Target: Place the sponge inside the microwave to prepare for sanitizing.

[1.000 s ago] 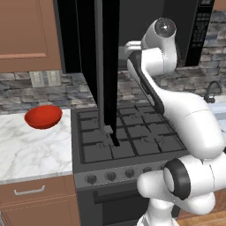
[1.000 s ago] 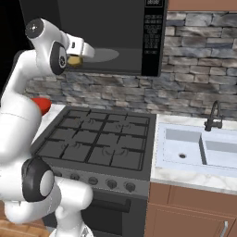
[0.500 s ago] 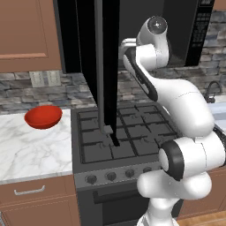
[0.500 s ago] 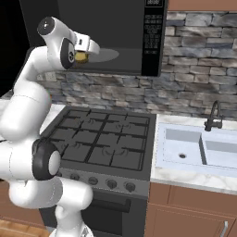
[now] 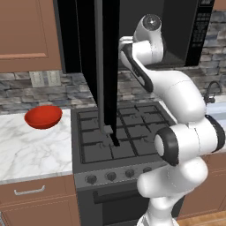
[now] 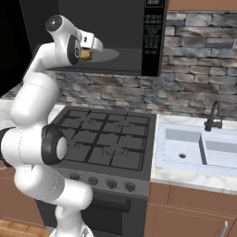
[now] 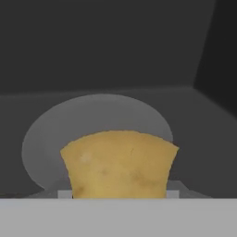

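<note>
Left base view: microwave (image 5: 185,31) door swung open, arm reaching into cavity.
Right base view: gripper (image 6: 88,52) at cavity mouth, fingers clamped on sponge (image 6: 85,54).
Hand view: sponge over round plate (image 7: 41,134), not released. Remaining: lower, release, withdraw.

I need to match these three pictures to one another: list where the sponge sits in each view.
Left base view: the sponge cannot be made out; the arm and the open door stand in the way.
Right base view: sponge upper left, in the hand at the microwave mouth.
Hand view: sponge bottom centre.
Shared landmark: the round plate.
</note>
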{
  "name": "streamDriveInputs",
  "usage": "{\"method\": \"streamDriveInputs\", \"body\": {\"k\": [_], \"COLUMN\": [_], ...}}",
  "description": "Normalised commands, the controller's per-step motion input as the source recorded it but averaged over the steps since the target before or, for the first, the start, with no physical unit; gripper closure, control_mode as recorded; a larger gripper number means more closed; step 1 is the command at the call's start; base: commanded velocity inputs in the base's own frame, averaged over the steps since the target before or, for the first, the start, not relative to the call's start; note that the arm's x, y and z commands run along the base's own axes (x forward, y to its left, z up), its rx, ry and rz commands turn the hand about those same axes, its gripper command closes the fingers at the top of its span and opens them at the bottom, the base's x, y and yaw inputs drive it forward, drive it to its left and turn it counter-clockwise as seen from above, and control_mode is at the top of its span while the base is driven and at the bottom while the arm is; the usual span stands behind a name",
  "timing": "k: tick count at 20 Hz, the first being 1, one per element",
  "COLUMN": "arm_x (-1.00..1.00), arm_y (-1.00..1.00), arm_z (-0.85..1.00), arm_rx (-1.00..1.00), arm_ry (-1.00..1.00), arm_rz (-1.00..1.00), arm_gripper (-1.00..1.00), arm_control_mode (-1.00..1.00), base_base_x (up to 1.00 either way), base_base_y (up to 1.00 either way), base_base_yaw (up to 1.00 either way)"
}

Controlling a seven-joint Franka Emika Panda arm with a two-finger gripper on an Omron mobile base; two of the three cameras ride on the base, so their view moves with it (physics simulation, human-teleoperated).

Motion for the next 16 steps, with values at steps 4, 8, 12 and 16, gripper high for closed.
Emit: {"method": "streamDriveInputs", "body": {"k": [4, 8, 12, 16], "arm_x": [0.37, 0.35, 0.33, 0.25], "arm_y": [0.00, 0.00, 0.00, 0.00], "arm_z": [-0.02, -0.04, -0.09, -0.14], "arm_rx": [0.00, 0.00, 0.00, 0.00], "arm_ry": [0.02, 0.04, 0.04, 0.02], "arm_rz": [0.00, 0.00, 0.00, 0.00], "arm_gripper": [1.00, 1.00, 1.00, 1.00], "arm_control_mode": [-1.00, -1.00, -1.00, -1.00], "base_base_x": [0.00, 0.00, 0.00, 0.00], "base_base_y": [0.00, 0.00, 0.00, 0.00], "base_base_yaw": [0.00, 0.00, 0.00, 0.00]}}
